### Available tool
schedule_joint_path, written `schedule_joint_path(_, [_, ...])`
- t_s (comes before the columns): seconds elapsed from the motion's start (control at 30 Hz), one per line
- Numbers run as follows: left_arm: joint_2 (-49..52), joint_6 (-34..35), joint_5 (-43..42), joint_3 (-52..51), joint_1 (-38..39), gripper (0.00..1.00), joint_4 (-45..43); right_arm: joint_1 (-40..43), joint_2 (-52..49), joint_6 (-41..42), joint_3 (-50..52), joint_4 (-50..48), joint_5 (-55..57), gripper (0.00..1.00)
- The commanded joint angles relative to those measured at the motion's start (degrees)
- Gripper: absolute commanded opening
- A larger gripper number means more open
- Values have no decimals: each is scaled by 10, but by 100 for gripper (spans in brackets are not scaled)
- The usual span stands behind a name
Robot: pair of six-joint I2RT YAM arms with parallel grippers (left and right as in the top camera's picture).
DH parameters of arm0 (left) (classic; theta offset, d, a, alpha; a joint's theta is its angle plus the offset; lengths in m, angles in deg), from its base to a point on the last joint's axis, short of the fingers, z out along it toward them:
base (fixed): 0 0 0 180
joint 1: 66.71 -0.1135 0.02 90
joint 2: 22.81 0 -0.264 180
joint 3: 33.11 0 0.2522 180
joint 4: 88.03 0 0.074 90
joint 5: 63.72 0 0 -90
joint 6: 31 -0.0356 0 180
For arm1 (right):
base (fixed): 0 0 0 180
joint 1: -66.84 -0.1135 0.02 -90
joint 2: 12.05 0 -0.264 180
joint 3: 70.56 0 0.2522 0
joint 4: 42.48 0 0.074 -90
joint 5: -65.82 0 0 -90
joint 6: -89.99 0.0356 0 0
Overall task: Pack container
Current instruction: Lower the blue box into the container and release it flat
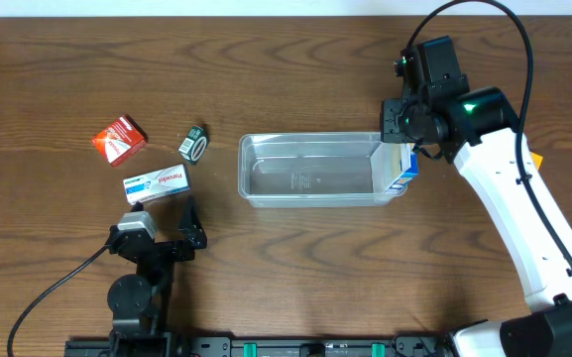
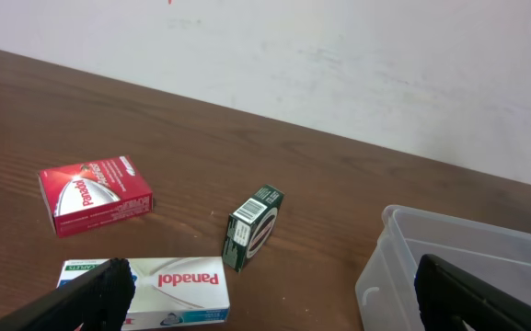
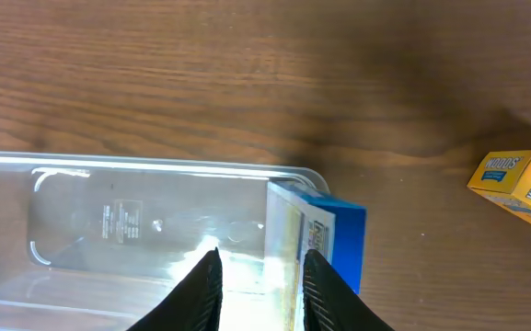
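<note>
The table [image 1: 295,59] carries container [image 1: 310,138], red box [image 1: 119,139], white box [image 1: 155,184], green box [image 1: 194,145].

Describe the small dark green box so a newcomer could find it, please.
Start at the clear container in the middle of the table; three small boxes lie to its left. Nearest the container stands the green box, smallest and darkest, beside the red box and the white box.

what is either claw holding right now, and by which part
Nothing, it seems. Left claw: open over the table. Right claw: fingers parted, a gap beside the blue box standing in the container, so no grip shows.
</note>
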Motion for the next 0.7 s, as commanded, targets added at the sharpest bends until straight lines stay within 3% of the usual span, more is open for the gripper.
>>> schedule_joint_path(0.0, [0,-8,-6,-9,2,98,20,-5,14,-1,-16,-1,2,25])
schedule_joint_path(0.3, [0,-8,-6,-9,2,98,20,29,68,0,-25,47,3,20])
schedule_joint_path(0.67, [0,-8,-6,-9,2,98,20,64,53,-1,-3,99,2,19])
